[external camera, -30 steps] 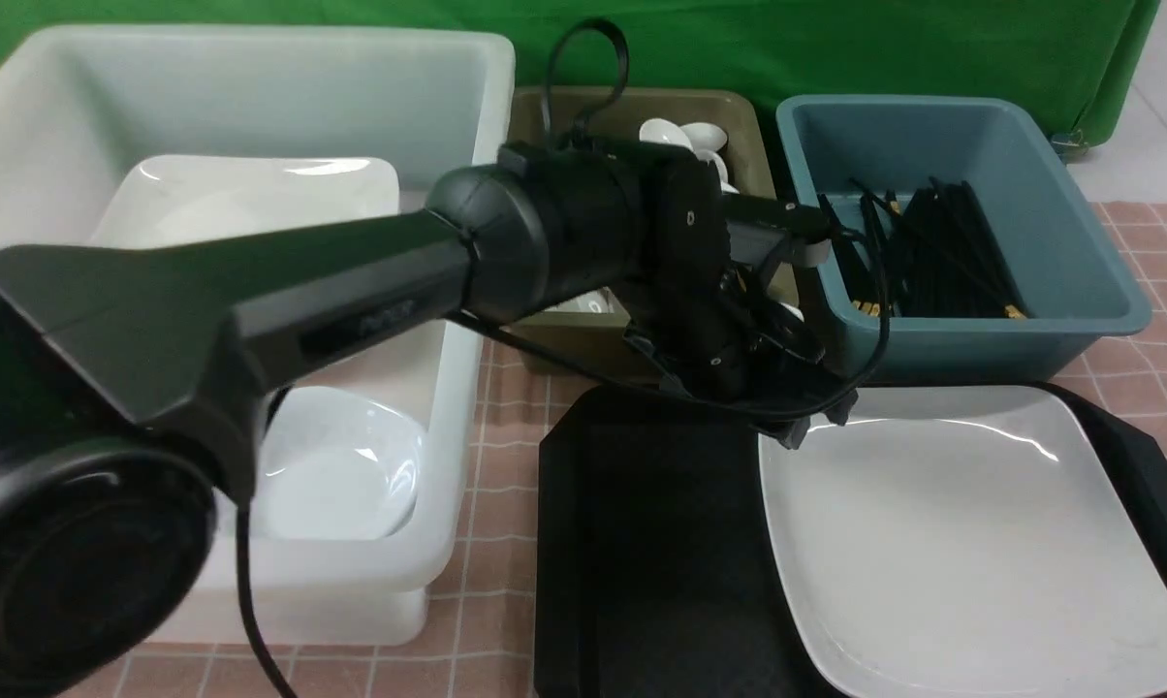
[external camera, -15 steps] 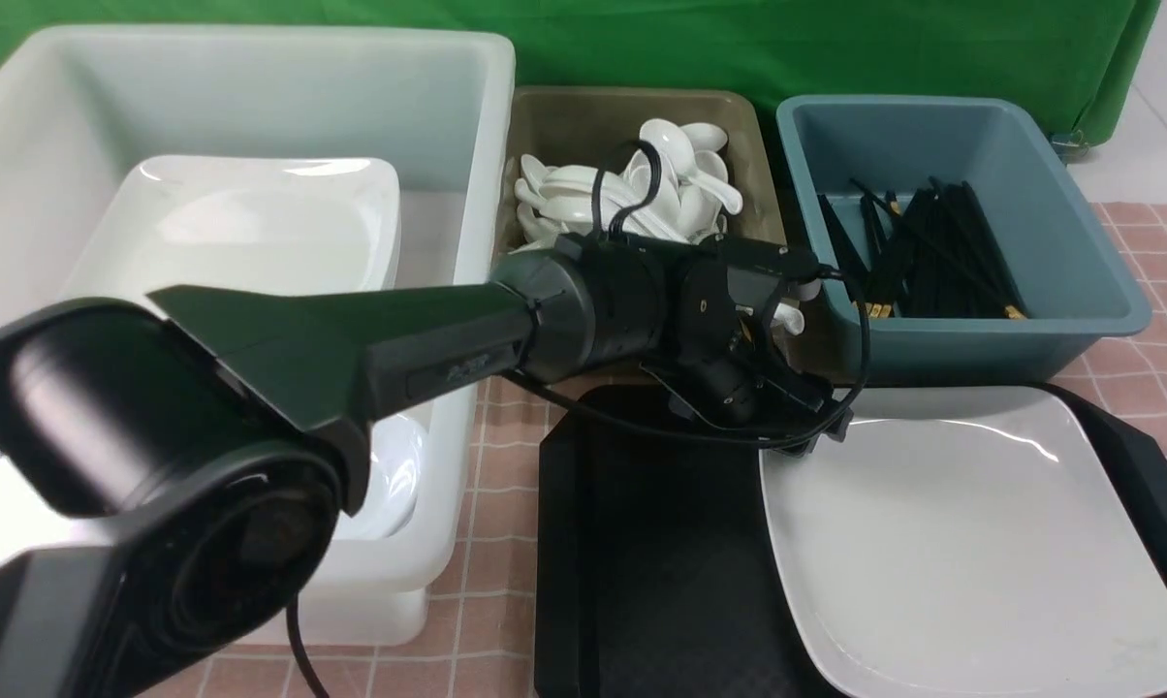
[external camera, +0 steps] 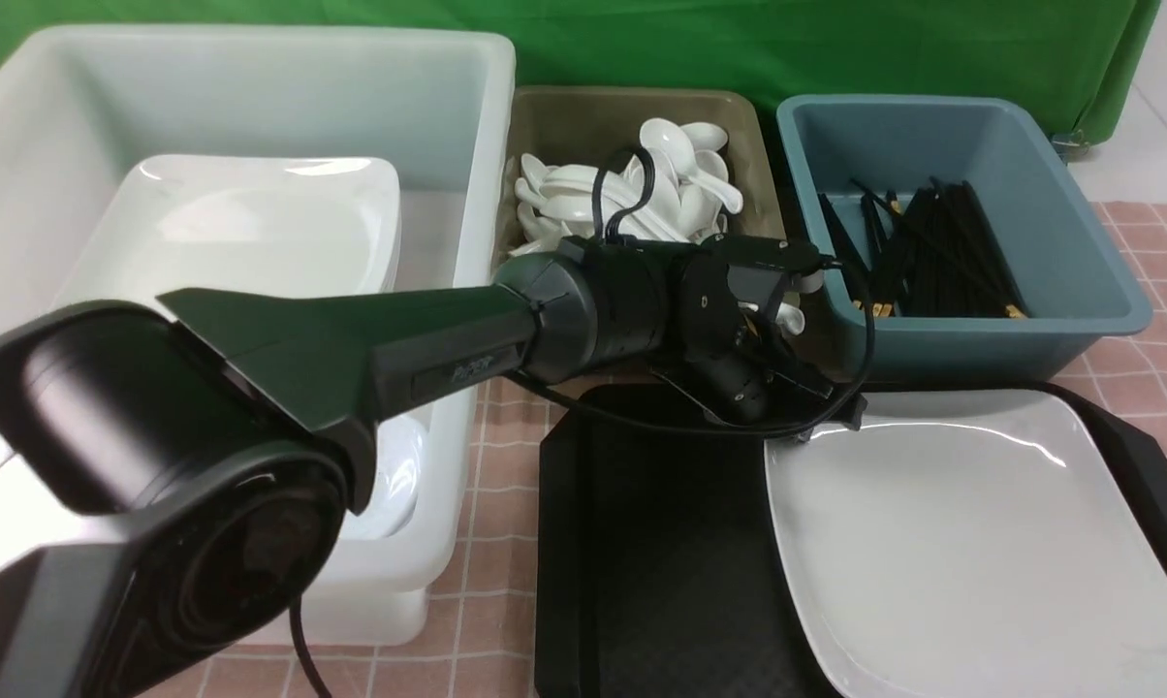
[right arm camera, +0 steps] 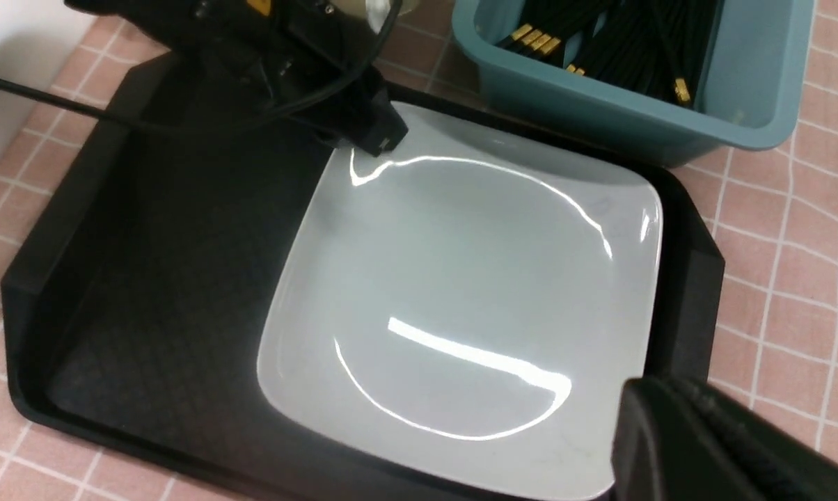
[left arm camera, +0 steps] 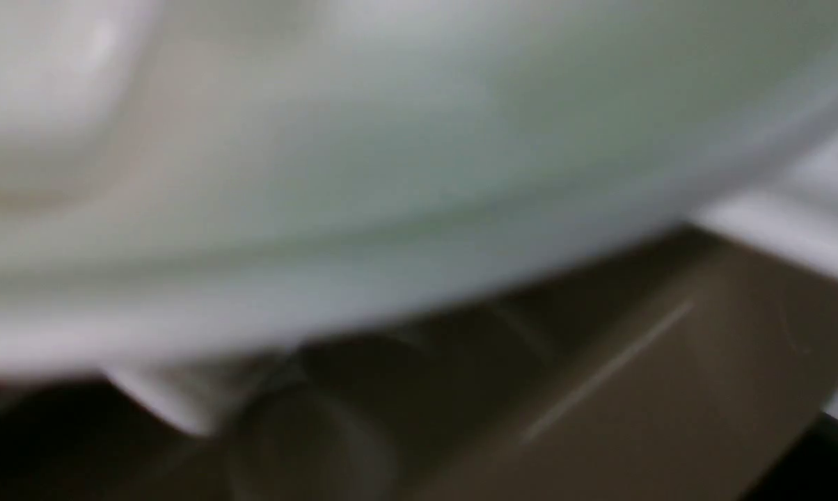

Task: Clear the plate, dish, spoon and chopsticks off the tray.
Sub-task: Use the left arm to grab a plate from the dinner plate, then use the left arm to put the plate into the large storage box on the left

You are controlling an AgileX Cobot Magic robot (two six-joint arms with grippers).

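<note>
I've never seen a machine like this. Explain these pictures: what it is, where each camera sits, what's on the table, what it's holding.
It is a two-armed robot. The wide picture looks forward from between the arms; the other two come from wrist cameras. The left arm reaches over a black tray carrying a big white plate. The left fingers sit at the plate's far corner; whether they grip it is unclear, and that wrist's picture is a white blur. The right fingers are shut. Around the tray stand a white bin of dishes, an olive bin of spoons and a blue bin of chopsticks.
</note>
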